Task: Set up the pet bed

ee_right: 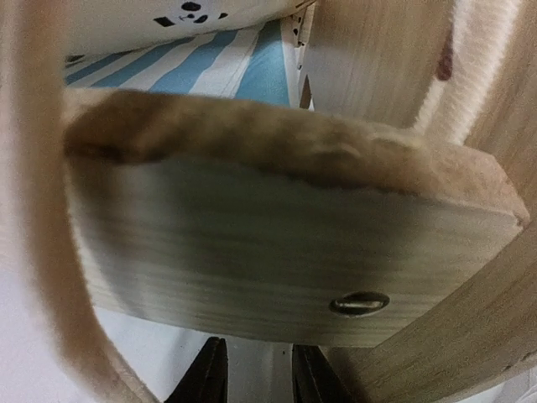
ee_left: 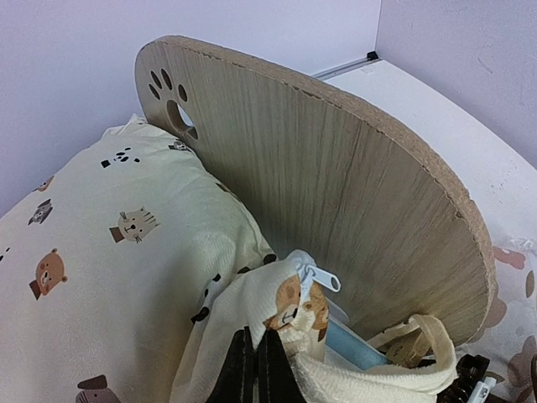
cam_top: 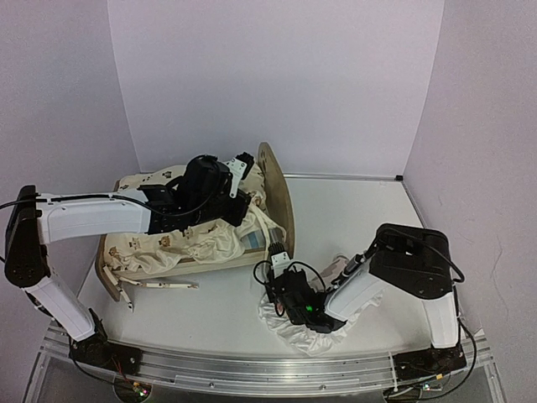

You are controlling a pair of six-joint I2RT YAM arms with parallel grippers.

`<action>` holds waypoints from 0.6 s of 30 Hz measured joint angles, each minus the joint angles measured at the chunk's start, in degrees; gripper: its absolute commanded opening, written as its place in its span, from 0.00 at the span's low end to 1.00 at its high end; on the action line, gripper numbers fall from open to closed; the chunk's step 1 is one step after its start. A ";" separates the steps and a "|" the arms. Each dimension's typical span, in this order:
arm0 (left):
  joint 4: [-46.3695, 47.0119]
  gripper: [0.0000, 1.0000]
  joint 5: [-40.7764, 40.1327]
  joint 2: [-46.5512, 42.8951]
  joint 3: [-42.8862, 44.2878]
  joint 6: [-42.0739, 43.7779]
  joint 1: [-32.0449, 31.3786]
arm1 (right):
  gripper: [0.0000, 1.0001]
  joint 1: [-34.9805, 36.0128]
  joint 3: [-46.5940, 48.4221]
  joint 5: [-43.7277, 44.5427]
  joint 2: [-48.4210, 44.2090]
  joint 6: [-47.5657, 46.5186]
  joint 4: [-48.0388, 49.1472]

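Observation:
The pet bed (cam_top: 278, 191) lies across the table's middle left, its arched headboard (ee_left: 336, 168) with a paw cutout standing at the right end. A cream animal-print cushion (cam_top: 180, 245) lies bunched in the frame. My left gripper (ee_left: 256, 342) is shut on a fold of the cushion's fabric (ee_left: 252, 302), close to the zipper pull (ee_left: 320, 276) and the headboard. My right gripper (ee_right: 258, 357) is low at the bed's near corner, just below the wooden side rail (ee_right: 277, 252). Its fingers stand apart with only white table between them. The blue-and-white striped base (ee_right: 210, 67) shows above the rail.
A ruffled white pillow (cam_top: 289, 334) lies under my right arm near the front edge. Cream ties (cam_top: 159, 285) trail on the table in front of the bed. White walls close the back and both sides. A metal rail (cam_top: 252, 371) runs along the near edge.

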 measured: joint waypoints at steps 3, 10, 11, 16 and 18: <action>0.02 0.00 0.28 0.00 0.00 -0.02 -0.02 | 0.30 0.07 0.31 2.11 2.66 -1.51 6.14; 0.02 0.00 1.16 0.00 0.00 -0.04 0.00 | 0.37 0.13 4.54 6.98 8.23 -4.77 14.19; 0.00 0.00 1.21 0.00 0.00 -0.04 0.00 | 0.37 0.11 5.35 7.72 8.92 -5.18 14.79; 0.02 0.00 1.40 0.00 0.00 -0.07 0.00 | 0.28 -0.11 7.61 10.48 11.08 -6.55 16.84; 0.02 0.00 1.54 0.00 0.00 -0.09 0.00 | 0.19 -0.41 7.88 11.07 11.65 -6.66 17.87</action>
